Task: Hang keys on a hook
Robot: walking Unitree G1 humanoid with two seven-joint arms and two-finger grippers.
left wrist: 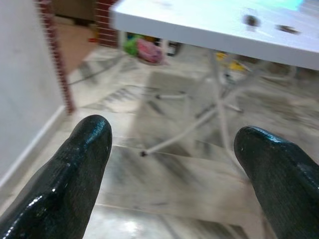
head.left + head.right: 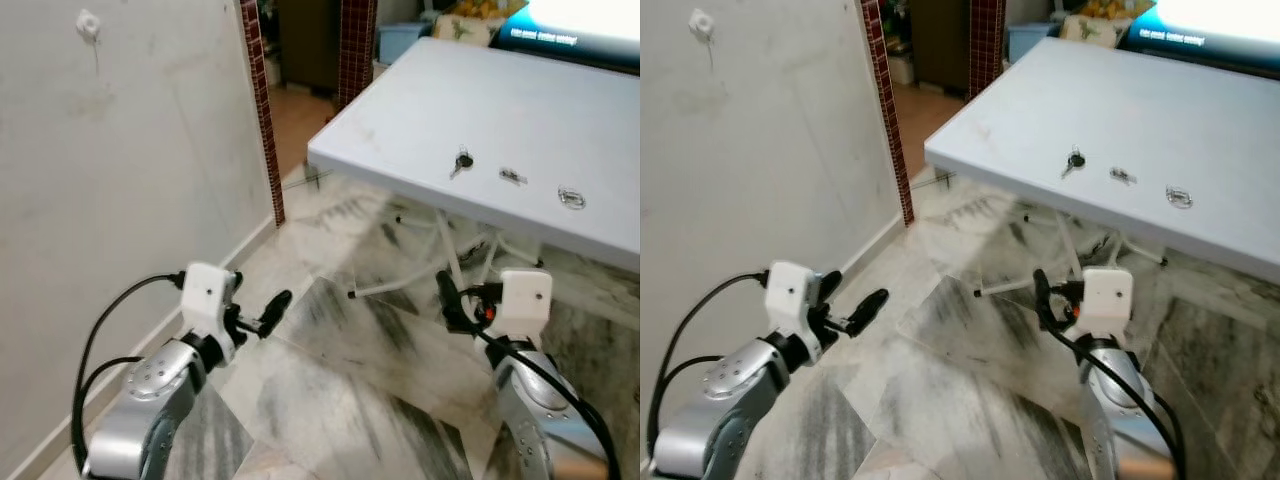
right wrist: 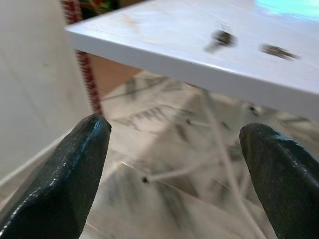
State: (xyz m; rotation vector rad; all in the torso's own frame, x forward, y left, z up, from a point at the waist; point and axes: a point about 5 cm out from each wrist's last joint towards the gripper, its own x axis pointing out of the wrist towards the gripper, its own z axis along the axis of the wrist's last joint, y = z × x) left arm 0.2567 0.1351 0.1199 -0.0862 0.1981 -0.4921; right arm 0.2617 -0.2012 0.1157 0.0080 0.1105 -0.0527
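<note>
Both tools, left tool (image 2: 262, 318) and right tool (image 2: 447, 296), hang spread and empty: the keys (image 2: 461, 161) lie on the desk (image 2: 400, 120) at one o'clock, the hook (image 2: 88, 24) on the wall (image 2: 120, 180) at eleven.

Open marble floor (image 2: 330, 400) is lying ahead. The table (image 2: 500, 120) edge is jutting out ahead, its legs (image 2: 445, 250) crossing beneath, the wall (image 2: 130, 200) closing the left

Three keys (image 2: 461, 161) (perhaps key sets, too small to tell), one table (image 2: 400, 110), one hook (image 2: 88, 24).
</note>
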